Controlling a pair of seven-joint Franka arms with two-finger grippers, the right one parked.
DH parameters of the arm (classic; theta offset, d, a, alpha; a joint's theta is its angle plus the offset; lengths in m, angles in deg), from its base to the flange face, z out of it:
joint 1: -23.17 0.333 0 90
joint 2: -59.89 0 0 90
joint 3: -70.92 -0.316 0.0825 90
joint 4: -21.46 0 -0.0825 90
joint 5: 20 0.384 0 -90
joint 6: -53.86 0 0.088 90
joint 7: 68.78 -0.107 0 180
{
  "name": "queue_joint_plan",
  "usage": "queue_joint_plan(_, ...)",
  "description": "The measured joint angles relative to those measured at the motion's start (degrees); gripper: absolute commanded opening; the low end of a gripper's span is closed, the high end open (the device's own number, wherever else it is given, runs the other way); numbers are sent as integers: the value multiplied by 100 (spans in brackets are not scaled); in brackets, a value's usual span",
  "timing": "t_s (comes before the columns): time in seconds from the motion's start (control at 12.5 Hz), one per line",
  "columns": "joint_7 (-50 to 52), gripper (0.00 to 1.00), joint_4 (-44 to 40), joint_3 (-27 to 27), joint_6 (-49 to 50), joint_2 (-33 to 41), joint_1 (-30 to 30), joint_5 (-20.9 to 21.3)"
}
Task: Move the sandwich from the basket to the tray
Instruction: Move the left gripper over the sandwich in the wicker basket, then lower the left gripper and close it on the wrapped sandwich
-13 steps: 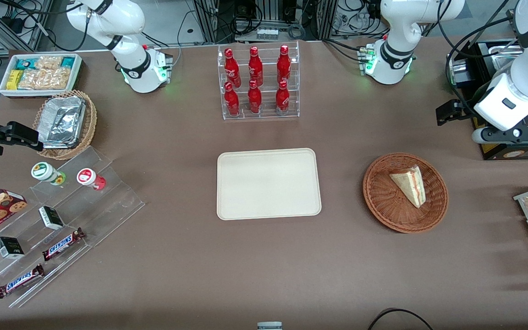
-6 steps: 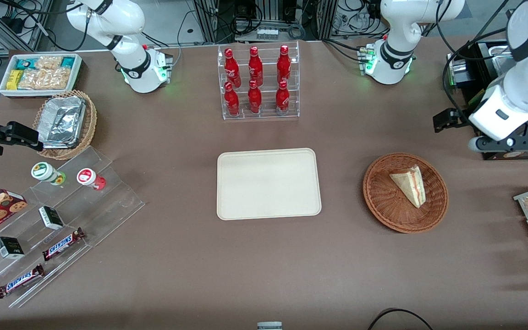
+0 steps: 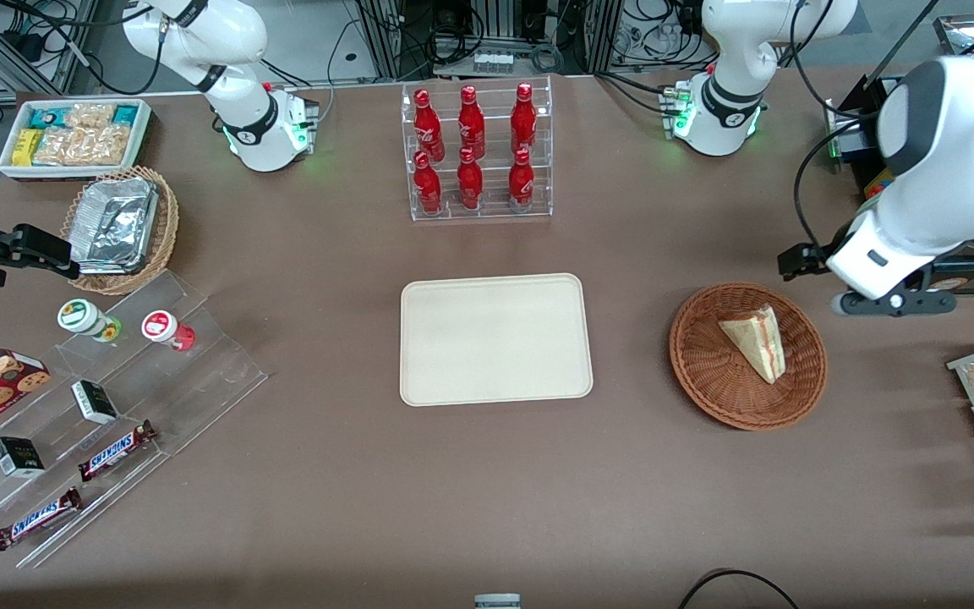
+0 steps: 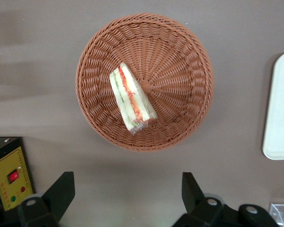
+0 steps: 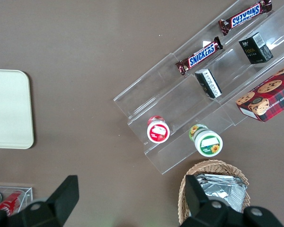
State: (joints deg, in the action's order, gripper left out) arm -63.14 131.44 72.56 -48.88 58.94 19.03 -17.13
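Since the earlier frame the left arm had swung in toward the basket [image 3: 747, 355]. The tray [image 3: 495, 338] sat bare mid-desk. The sandwich [image 3: 757, 341] lay in the basket. The gripper [image 4: 128, 196] hung above the desk just beside it, fingers [image 4: 61, 189] spread wide, likely for the approach.

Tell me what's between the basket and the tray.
Nothing: bare brown table separates basket from tray in the front view. The gripper, jaws open, hovers beside the basket.

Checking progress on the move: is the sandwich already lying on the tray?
No: the sandwich lies in the basket, the tray is bare, and the open gripper hovers beside the basket.
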Motion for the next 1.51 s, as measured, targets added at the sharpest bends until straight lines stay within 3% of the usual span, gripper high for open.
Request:
queue_joint_plan(0.48,61,100,1191,-13,-1527,22,365,4)
queue_joint_plan(1.2,2047,100,2083,-10,-2958,-12,425,-98)
queue_joint_plan(1.51,2439,100,2371,10,-3486,-149,406,-108)
